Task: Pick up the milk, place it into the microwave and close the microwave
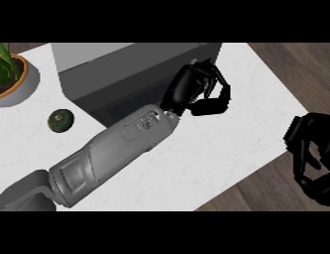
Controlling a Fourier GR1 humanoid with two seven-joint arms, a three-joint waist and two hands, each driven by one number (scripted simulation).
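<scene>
**At the microwave's front: left hand at the door, milk unseen**

At about one o'clock from the picture's centre, the left hand is seen with its fingers curled, set against the front right corner of the microwave. Nothing is held in it. No milk is visible anywhere on the counter; it is judged to be either inside the microwave or hidden by the hand. The left forearm's long axis runs from seven o'clock to one o'clock. The right hand is held at three o'clock, off the counter's edge, its fingers curled on nothing. The left hand is by far the nearer to the microwave, so the closing push would fall to it. An avocado and a potted plant lie toward ten o'clock.
</scene>
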